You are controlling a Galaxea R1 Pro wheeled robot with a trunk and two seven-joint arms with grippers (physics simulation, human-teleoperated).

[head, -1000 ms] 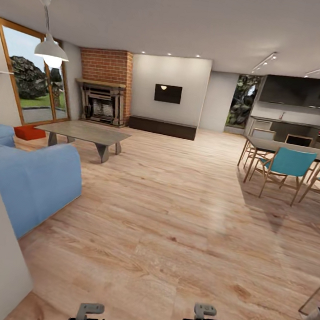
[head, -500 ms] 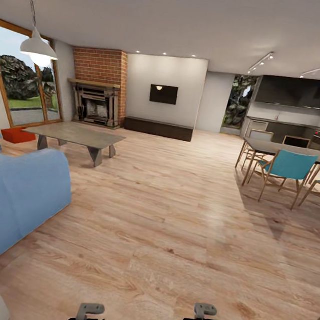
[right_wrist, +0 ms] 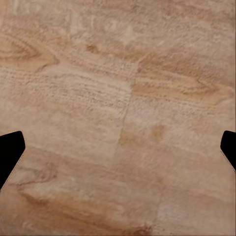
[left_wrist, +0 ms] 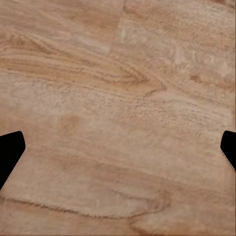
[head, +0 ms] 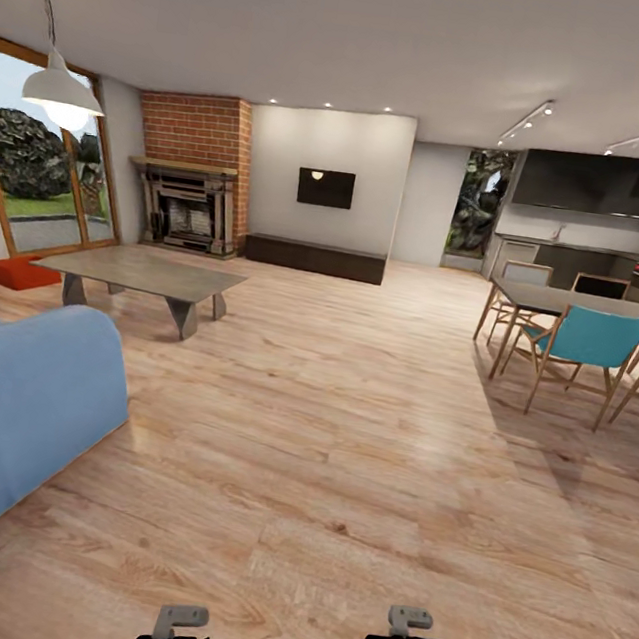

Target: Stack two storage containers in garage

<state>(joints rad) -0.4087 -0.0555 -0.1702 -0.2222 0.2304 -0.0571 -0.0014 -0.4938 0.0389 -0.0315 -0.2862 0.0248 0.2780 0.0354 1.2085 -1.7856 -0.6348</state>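
I am in the living room, on its light wood-plank floor [head: 343, 444]. An orange-red storage container [head: 23, 272] sits on that floor at the far left, by the big window and behind the grey low table [head: 139, 273]; the table and the sofa hide part of it. My left gripper [head: 181, 624] and right gripper [head: 407, 624] hang low at the near edge of the head view, far from the container. In the left wrist view the left gripper [left_wrist: 118, 152] is open over bare planks, its dark fingertips [left_wrist: 10, 152] wide apart. The right gripper [right_wrist: 118, 152] is likewise open and holds nothing.
A blue sofa [head: 15, 411] stands close on my left. The brick fireplace [head: 192, 177], wall TV [head: 325, 187] and long dark cabinet [head: 315, 256] line the far wall. A dining table [head: 603, 311] with teal chairs [head: 583, 344] is at the right.
The whole head view has shifted: the pale wall at near left has left the picture and the sofa and container sit further left. Both grippers hold the same pose.
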